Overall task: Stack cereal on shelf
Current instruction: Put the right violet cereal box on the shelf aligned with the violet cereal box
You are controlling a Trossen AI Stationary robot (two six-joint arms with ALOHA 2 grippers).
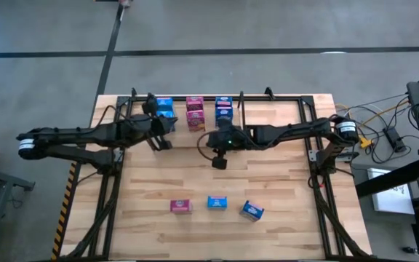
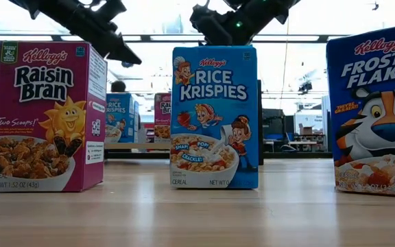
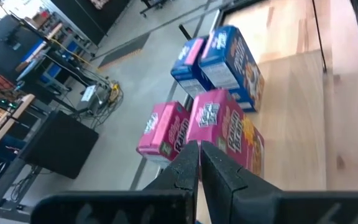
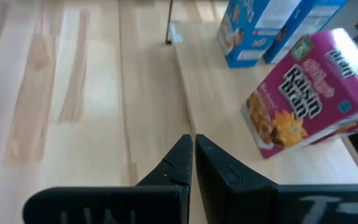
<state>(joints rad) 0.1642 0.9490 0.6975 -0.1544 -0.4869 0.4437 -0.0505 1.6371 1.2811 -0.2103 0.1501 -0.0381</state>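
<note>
Both my grippers, left (image 1: 160, 143) and right (image 1: 219, 161), are pinched shut on nothing mid-frame, hanging clear of the shelf (image 1: 282, 98) up top where six cereal boxes sit, while three boxes (image 1: 216, 202) wait lower center, probably next.

cereal near row: pink box (image 1: 181, 207), blue box (image 1: 217, 202), blue box angled (image 1: 252, 211), upright | cereal far: blue (image 1: 164, 108), pink (image 1: 195, 113), blue (image 1: 223, 109) stand in shelf (image 1: 282, 99)
</note>
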